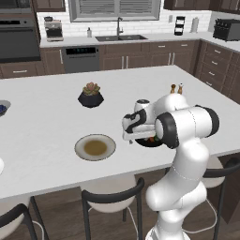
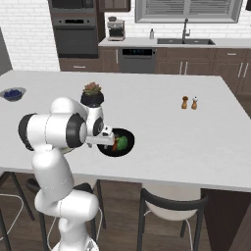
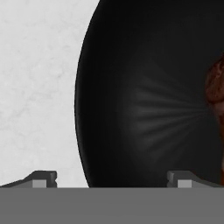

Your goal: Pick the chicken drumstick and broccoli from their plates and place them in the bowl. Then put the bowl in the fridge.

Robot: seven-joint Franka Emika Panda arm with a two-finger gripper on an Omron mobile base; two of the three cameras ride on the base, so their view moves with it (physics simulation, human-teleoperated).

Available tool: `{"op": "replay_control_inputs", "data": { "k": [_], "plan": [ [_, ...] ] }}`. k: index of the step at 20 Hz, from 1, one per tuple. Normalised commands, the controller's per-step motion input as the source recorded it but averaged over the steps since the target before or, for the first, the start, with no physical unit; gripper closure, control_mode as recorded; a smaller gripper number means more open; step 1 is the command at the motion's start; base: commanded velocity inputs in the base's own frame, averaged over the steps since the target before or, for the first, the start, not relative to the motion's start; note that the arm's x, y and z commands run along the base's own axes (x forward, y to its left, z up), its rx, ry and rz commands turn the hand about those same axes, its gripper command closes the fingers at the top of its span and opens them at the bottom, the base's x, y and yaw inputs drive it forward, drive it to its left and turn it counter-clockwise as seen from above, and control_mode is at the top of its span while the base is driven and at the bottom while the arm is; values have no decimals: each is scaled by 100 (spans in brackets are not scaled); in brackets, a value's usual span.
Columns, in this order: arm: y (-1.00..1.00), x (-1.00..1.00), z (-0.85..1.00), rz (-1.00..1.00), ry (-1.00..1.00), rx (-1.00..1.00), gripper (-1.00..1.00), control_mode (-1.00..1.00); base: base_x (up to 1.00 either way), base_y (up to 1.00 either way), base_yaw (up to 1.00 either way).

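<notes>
The glossy black bowl [image 2: 126, 148] sits near the counter's front edge, with the green broccoli [image 2: 122, 142] and the reddish-brown chicken drumstick [image 2: 114, 145] inside it. My gripper [image 2: 104, 141] hovers low over the bowl's left side, open and holding nothing. In the hand view the gripper [image 3: 113, 179] straddles the bowl [image 3: 144, 113] at its rim: one fingertip [image 3: 43, 178] is over the white counter, the other over the bowl's inside. The drumstick [image 3: 216, 85] shows at the right edge. The grey-rimmed plate [image 1: 95, 147] with the tan centre lies bare to the left of the bowl [image 1: 149, 142]. The fridge is out of view.
A succulent in a black faceted pot [image 1: 90, 95] stands behind the plate. Salt and pepper shakers [image 2: 189, 102] stand at the right of the island. A small bowl of blue berries [image 2: 12, 93] is far left. Stools [image 1: 112, 201] line the counter's front edge.
</notes>
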Motion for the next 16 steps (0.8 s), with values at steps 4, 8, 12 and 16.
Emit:
{"op": "replay_control_inputs", "data": {
  "k": [4, 8, 12, 16],
  "plan": [
    [0, 0, -6, 0, 0, 0, 100, -100, 0, 0, 0],
    [0, 0, 0, 0, 0, 0, 100, -100, 0, 0, 0],
    [0, 0, 0, 0, 0, 0, 100, -100, 0, 0, 0],
    [-5, 0, 1, 0, 1, 1, 100, -100, 0, 0, 0]
  ]
}}
